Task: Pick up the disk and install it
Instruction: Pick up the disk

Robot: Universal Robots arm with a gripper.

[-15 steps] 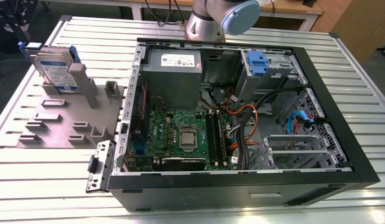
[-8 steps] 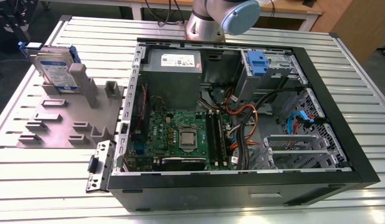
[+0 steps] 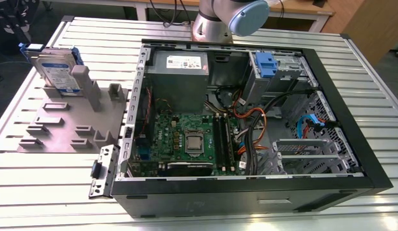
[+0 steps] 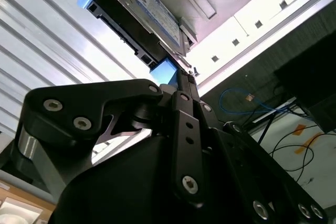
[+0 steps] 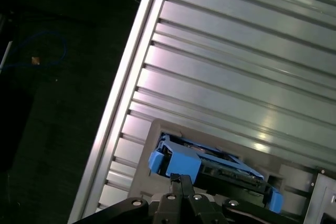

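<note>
Tool (image 5: 178, 179) closed on nothing, just beside the disk (image 5: 177, 162): pickup not done.
I see it upright in the grey stand (image 3: 64, 120), outside the case (image 3: 250, 197).

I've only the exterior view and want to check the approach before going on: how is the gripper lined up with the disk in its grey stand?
Observer: In the first wrist view the gripper looks down on the disk, fingertips in line with the blue bracket at one end.
Operator: Fingers open?
Observer: No, they are pressed together with nothing between them.
Operator: Anything past the table edge there?
Observer: In the second wrist view, a loose blue cable lies on the dark floor beyond the table.
</note>
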